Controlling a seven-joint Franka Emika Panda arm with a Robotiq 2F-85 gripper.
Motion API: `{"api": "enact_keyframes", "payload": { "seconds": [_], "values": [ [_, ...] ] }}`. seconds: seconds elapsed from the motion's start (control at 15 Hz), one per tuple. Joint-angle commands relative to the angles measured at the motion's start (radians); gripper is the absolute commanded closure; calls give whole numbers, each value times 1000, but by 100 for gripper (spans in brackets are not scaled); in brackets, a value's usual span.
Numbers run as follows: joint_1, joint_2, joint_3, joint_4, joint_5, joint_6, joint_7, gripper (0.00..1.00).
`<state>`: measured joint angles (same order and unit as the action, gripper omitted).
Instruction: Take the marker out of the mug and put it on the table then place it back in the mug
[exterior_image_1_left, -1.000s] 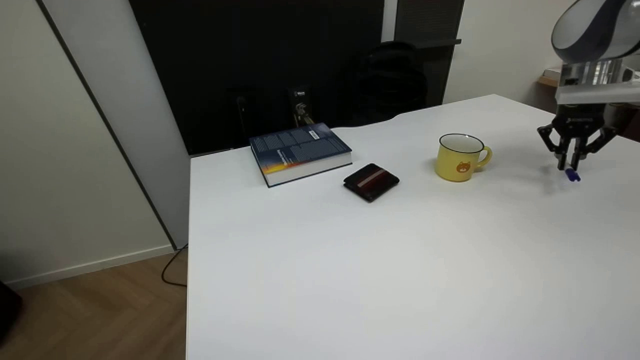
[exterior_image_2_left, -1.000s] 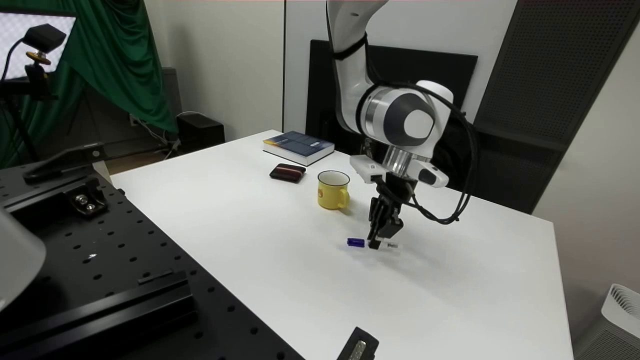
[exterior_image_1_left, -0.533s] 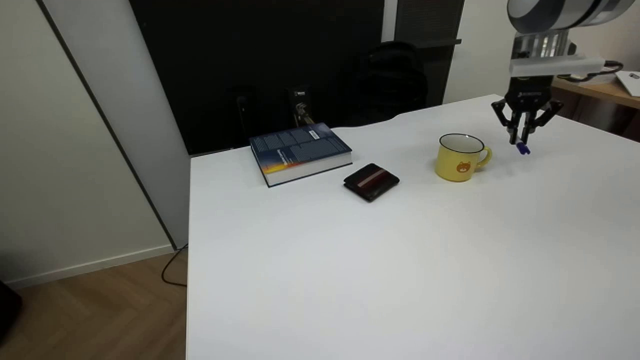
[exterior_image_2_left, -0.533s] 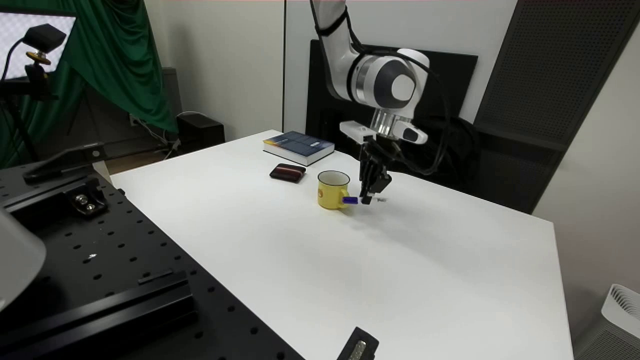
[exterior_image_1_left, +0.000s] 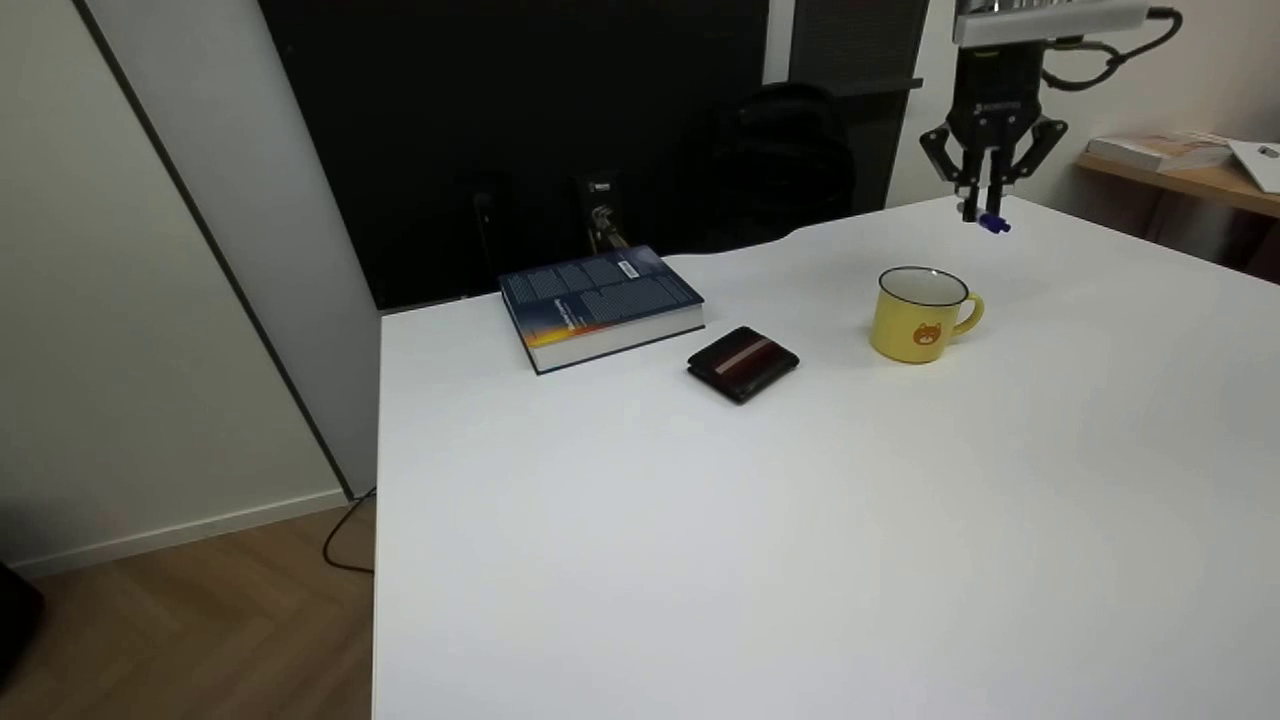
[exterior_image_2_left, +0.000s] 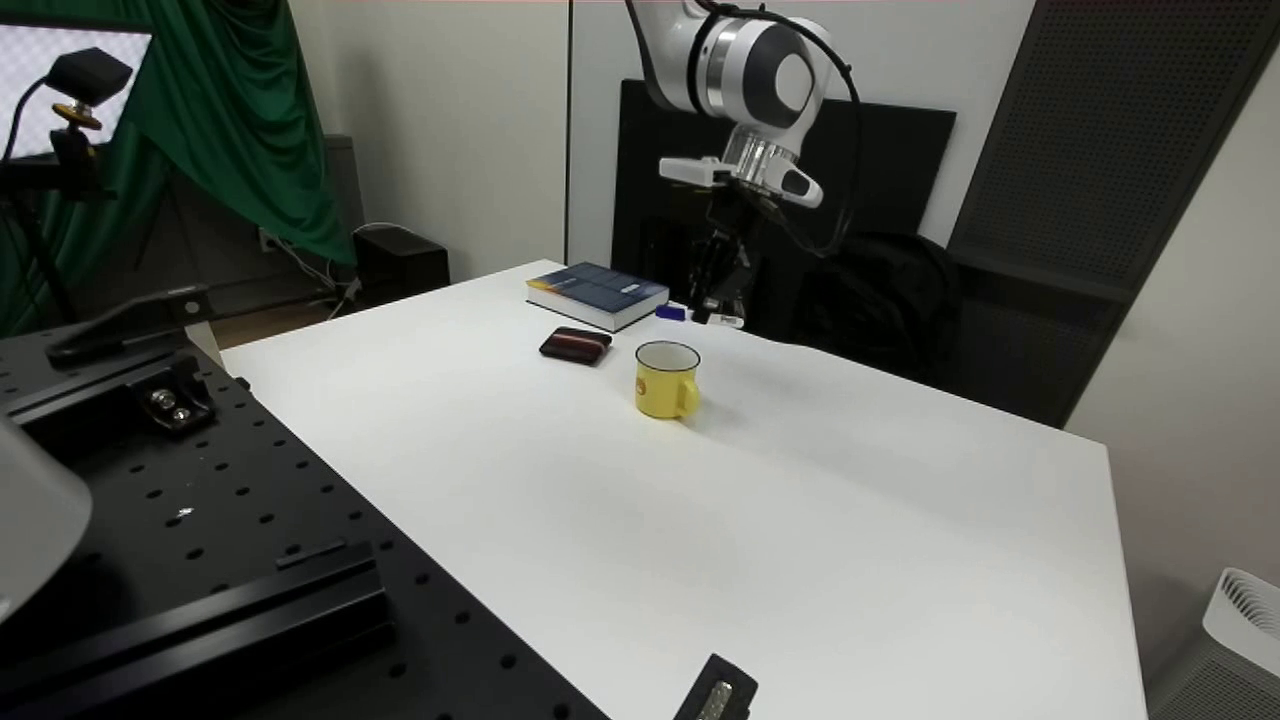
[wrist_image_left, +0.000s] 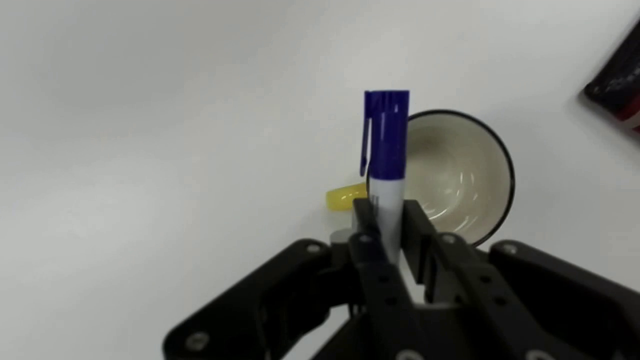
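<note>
- The wrist view peered into the mug (wrist_image_left: 452, 167) from close above.
- Both exterior views looked down across the table (exterior_image_1_left: 640, 560) from farther back, sharing mug and book (exterior_image_1_left: 605, 297).

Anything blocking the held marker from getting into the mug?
Nothing visible. The gripper holds the marker with no object between it and the mug, whose mouth is uncovered. The wallet lies beyond the mug, off that path.

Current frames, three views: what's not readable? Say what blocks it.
Wrist view: rear end of the marker, hidden by the fingers.
Wrist view: part of the mug, behind the marker and fingers.
Wrist view: part of the wallet, cut off by the right edge.
Both exterior views: fine text on the book, too small and blurred.
</note>
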<state>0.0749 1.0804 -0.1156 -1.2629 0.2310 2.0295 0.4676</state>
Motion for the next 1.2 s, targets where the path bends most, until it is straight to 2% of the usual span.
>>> {"api": "enact_keyframes", "payload": {
  "seconds": [0.0, 0.27, 0.53, 1.13],
  "values": [
    [-53, 15, 53, 105, 9, -191, -5, 95],
    [-105, 77, 93, 199, 55, -312, -21, 95],
    [-142, 164, 130, 293, 100, -340, -60, 95],
    [-136, 354, 180, 526, 134, -405, -48, 95]
  ]
}}
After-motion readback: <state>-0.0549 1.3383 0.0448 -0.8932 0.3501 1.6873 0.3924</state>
